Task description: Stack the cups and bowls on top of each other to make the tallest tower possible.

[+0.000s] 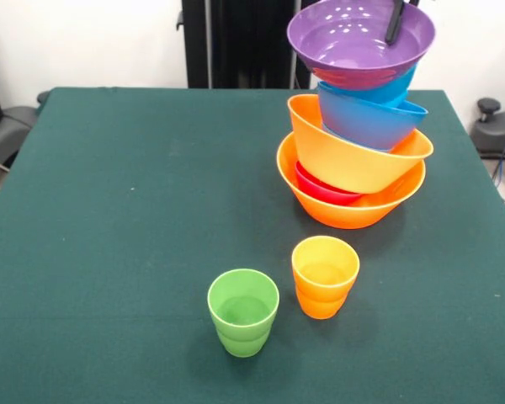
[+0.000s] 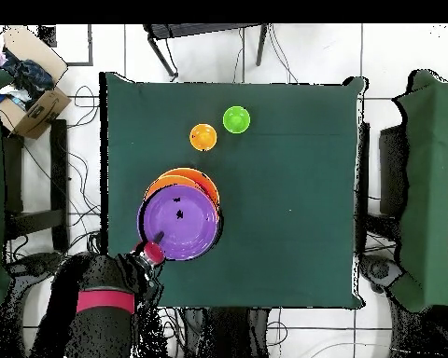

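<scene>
The tower (image 1: 358, 126) leans at the right of the green table. Its base is a large orange bowl (image 1: 349, 202) with a small red bowl (image 1: 324, 187) in it, then a second orange bowl (image 1: 353, 156), blue bowls (image 1: 370, 118) and a wide purple bowl (image 1: 353, 42) (image 2: 178, 222) on top. My gripper (image 1: 396, 18) (image 2: 154, 250) reaches down into the purple bowl at its far rim; how it stands there is hidden. Apart from the tower, two cups stand upright: an orange cup (image 1: 324, 276) (image 2: 203, 137) and a green cup (image 1: 243, 311) (image 2: 235, 119).
The green table (image 1: 109, 210) stretches bare to the left of the tower. In the overhead view a cardboard box (image 2: 27, 98) sits beyond the table's left side, and dark chairs (image 2: 204, 37) stand round the table.
</scene>
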`<state>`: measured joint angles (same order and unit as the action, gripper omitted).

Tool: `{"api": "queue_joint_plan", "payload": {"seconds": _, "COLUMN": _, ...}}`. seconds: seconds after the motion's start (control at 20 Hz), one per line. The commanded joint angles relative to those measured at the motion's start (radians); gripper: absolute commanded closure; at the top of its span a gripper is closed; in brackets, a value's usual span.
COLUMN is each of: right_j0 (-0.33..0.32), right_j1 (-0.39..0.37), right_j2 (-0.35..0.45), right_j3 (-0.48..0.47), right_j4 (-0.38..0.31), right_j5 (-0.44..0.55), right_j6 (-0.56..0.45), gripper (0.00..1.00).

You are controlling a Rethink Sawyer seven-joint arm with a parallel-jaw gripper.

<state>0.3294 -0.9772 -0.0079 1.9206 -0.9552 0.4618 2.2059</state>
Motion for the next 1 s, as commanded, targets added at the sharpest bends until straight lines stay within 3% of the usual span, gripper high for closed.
{"api": "queue_joint_plan", "payload": {"seconds": 0.05, "right_j0": 0.011, "right_j1": 0.060, "right_j2": 0.004, "right_j3": -0.040, "right_j4": -0.056, "right_j5": 0.051, "right_j6": 0.017, "gripper": 1.00}}
{"api": "queue_joint_plan", "payload": {"seconds": 0.45, "right_j0": 0.027, "right_j1": 0.064, "right_j2": -0.025, "right_j3": -0.042, "right_j4": -0.073, "right_j5": 0.016, "right_j6": 0.057, "gripper": 1.00}}
{"api": "queue_joint_plan", "payload": {"seconds": 0.75, "right_j0": 0.004, "right_j1": -0.009, "right_j2": -0.041, "right_j3": -0.027, "right_j4": -0.039, "right_j5": -0.082, "right_j6": 0.075, "gripper": 1.00}}
{"api": "queue_joint_plan", "payload": {"seconds": 1.0, "right_j0": 0.023, "right_j1": 0.005, "right_j2": -0.058, "right_j3": -0.051, "right_j4": -0.056, "right_j5": -0.130, "right_j6": 0.113, "gripper": 1.00}}
